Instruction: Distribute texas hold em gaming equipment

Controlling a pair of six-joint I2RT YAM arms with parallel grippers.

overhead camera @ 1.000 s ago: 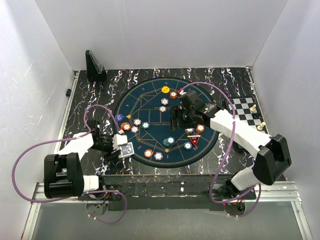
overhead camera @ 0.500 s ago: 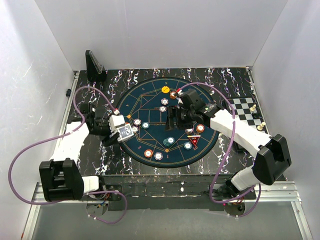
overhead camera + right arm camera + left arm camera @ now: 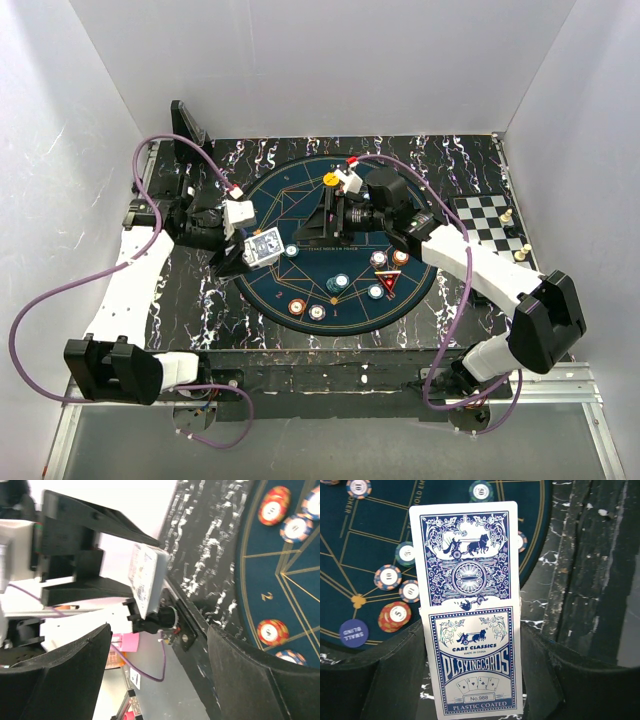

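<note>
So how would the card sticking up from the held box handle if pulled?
Likely slick: the card box reads plastic coated, so the playing card may slide out easily. Probably light yet fairly stiff: it stands up unsupported, unbent.

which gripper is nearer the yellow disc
Right: the right gripper is just near-side of the yellow disc; the left gripper, holding the card box, is at the mat's left edge.

Twin arms showing white shells over black joints.
The left arm [image 3: 125,285] and right arm [image 3: 480,262] are wearing white links between blocky black housings, each trailing a looping purple cable [image 3: 467,290]; broad black fingers [image 3: 55,675] are ending them.
</note>
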